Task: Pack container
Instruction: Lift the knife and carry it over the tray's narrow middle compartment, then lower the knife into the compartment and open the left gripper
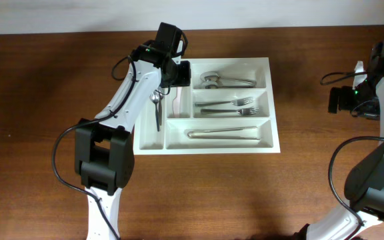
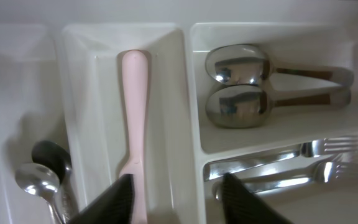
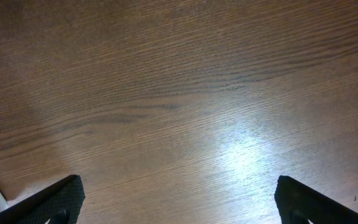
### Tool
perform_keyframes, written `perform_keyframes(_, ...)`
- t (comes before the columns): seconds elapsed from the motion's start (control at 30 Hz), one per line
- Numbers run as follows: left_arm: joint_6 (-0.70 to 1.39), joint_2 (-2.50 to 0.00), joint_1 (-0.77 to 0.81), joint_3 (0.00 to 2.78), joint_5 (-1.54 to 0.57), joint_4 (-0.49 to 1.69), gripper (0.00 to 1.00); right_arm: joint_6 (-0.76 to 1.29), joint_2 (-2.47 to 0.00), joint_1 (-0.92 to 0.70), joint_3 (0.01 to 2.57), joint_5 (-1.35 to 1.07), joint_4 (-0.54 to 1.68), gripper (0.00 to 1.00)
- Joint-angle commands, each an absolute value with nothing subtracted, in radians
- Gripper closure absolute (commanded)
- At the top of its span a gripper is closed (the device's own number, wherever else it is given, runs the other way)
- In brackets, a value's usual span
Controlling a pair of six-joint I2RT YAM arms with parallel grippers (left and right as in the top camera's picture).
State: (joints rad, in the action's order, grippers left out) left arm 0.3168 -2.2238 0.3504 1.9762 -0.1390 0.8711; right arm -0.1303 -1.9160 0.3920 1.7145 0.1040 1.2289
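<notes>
The container (image 1: 205,151) sits mid-table. The left gripper (image 2: 174,186) hangs over its narrow slot, fingers apart, holding nothing. The pink thing (image 2: 133,106) (maybe a knife) lies inside. Lift straight up, slowly. The right gripper (image 3: 179,190) is spread wide, empty.

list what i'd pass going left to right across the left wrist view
small spoons → pink utensil → two large spoons, each in its own compartment of the container

No text, label, brand or number can be read anywhere.
</notes>
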Motion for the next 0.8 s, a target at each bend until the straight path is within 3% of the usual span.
perform_keyframes(0.0,0.317,-2.228,0.344,2.004,-0.136,0.882,0.36,-0.126,-1.908,0.387,1.713,0.109,1.229,0.01)
perform_keyframes(0.07,0.299,-2.219,0.343,2.037,-0.135,0.900,0.23,-0.126,-1.908,0.387,1.713,0.109,1.229,0.01)
perform_keyframes(0.1,0.278,-2.211,0.340,2.061,-0.134,0.913,0.06,-0.126,-1.908,0.387,1.713,0.109,1.229,0.01)
perform_keyframes(0.13,0.250,-2.197,0.332,2.099,-0.134,0.935,0.01,-0.126,-1.908,0.387,1.713,0.109,1.229,0.01)
perform_keyframes(0.43,0.069,-2.037,0.218,2.392,-0.112,1.212,0.01,-0.126,-1.908,0.387,1.713,0.109,1.230,0.01)
perform_keyframes(0.77,0.089,-1.760,0.119,2.403,-0.107,1.517,0.01,-0.126,-1.908,0.387,1.713,0.109,1.230,0.01)
